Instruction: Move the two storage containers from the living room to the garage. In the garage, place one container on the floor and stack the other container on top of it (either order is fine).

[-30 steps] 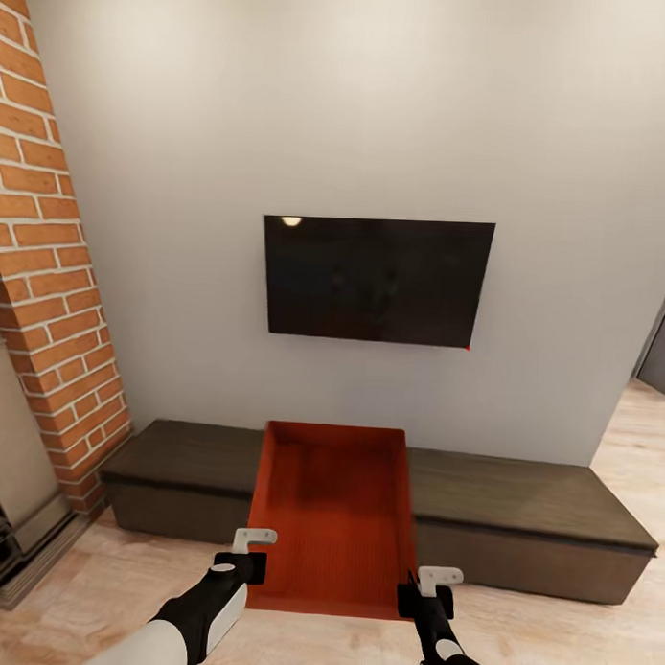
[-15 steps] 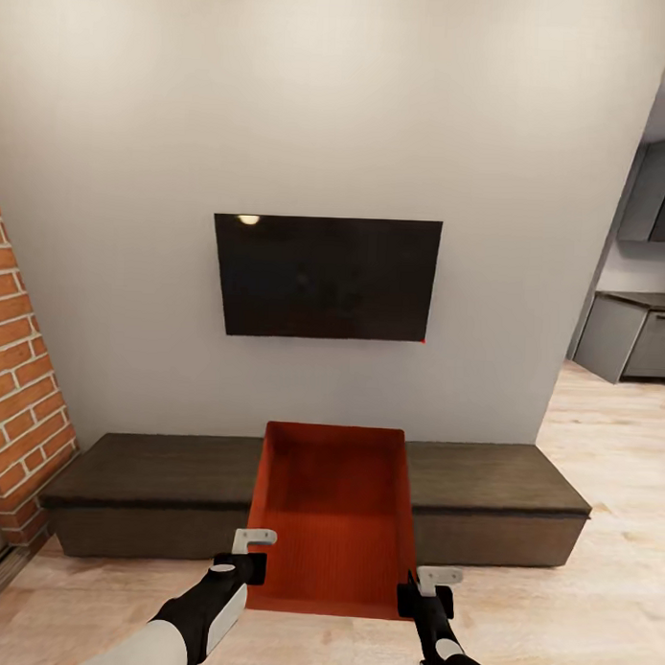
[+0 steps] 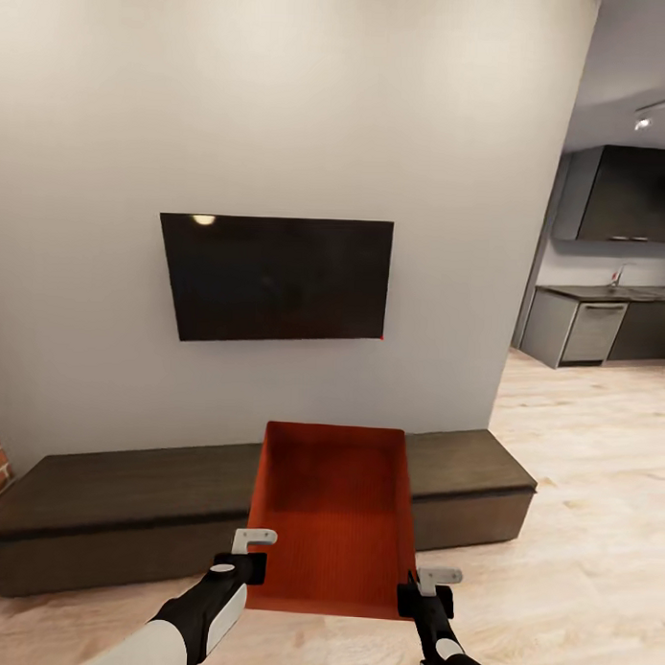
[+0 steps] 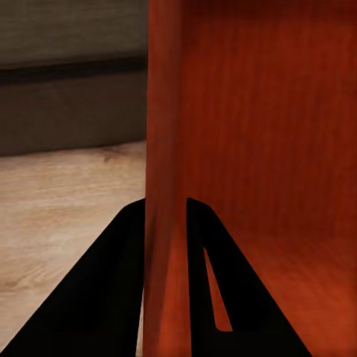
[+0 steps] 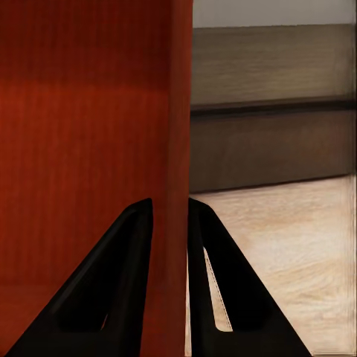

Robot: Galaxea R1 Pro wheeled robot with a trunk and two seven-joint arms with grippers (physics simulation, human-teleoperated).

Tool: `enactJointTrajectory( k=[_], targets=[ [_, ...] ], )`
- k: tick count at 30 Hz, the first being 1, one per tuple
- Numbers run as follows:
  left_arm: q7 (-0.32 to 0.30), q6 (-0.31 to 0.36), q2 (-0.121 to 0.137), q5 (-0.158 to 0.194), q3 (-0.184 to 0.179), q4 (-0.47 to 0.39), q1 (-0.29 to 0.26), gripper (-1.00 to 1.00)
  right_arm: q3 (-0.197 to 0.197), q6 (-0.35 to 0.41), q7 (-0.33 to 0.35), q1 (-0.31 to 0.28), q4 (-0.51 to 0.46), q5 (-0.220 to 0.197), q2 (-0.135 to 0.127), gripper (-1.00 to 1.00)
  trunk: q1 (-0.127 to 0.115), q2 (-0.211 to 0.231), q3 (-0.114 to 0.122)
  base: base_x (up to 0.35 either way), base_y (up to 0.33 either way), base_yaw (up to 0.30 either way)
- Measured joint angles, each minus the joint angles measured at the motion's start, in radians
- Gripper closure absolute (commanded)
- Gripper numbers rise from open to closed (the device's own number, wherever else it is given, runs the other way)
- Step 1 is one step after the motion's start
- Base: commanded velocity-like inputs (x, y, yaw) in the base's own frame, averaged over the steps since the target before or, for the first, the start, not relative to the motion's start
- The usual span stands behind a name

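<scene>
An orange-red storage container (image 3: 331, 510) is carried between both arms, in front of the long dark bench (image 3: 116, 502) in the living room. The left gripper (image 3: 251, 563) pinches the thin left side wall near the container's near corner; the right gripper (image 3: 421, 596) pinches the right wall likewise. The ribbed walls look light and somewhat flexible, so paired rim grips at opposite sides probably suit it best.

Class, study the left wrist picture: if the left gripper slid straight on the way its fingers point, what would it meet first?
The left gripper is clamped on the storage container's side wall, which runs on ahead between the fingers. Beyond it, the dark bench looks next, though depth is unclear.
</scene>
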Motion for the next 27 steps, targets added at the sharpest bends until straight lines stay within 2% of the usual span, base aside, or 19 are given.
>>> enactJointTrajectory(
  k=[27],
  targets=[
    [0.0, -0.001, 0.0, 0.004, -0.002, 0.0, 0.0, 1.0, -0.001, 0.0, 0.004, 0.0, 0.0, 0.001, -0.001, 1.0, 0.0, 0.0, 0.016, 0.0, 0.0, -0.278]
  ],
)
